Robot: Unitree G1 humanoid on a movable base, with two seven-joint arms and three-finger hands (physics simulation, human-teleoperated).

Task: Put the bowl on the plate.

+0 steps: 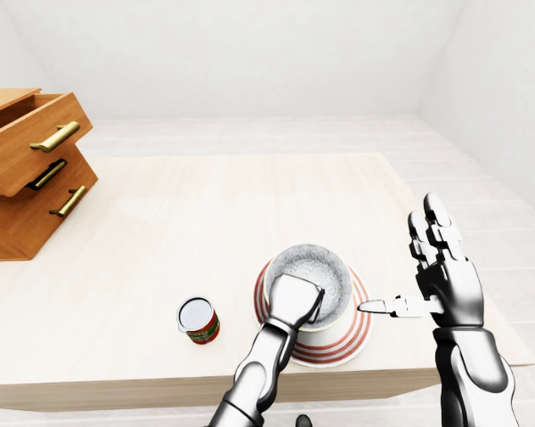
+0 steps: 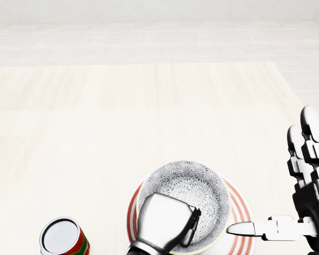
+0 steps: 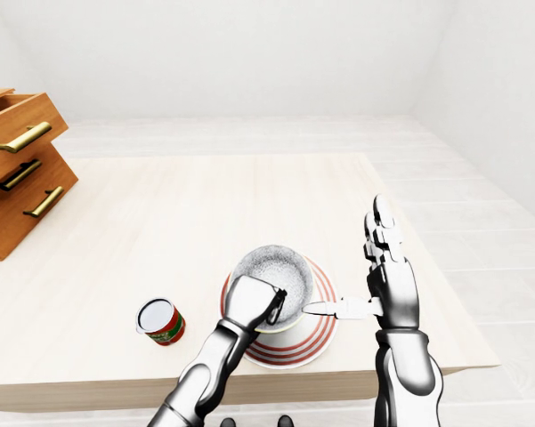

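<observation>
**Bowl (image 2: 194, 186) on plate (image 2: 240, 210), left hand (image 2: 164, 220) gripping the rim**

- Bowl: grey-white patterned inside, upright, low centre of the head view. It sits inside the red-striped plate, with stripes showing to its right and a sliver to its left. It looks seated on the plate, but from this angle I can't rule out a small gap underneath.
- Left hand: comes up from the bottom edge of the head view and is closed on the bowl's lower rim. Its white back covers the rim, and one dark finger hooks over into the bowl.
- Right hand (image 1: 445, 285): spread open and holding nothing, at the right edge of the head view. The fingers (image 2: 312, 127) point toward the top of the frame. The thumb (image 2: 255, 229) sticks out level to the left, with its tip just at the bowl's right rim. I can't tell whether it touches.
- Can (image 2: 63, 236): red and green label, pale top, upright in the lower left of the head view. It stands clear of the plate.
- Bench (image 2: 122, 117): light wood and carries all of the above.
- Drawer unit (image 1: 27, 169): wooden with brass handles, top drawer pulled out. It stands on the bench in the upper left of the left-eye view, well apart from the plate.
</observation>
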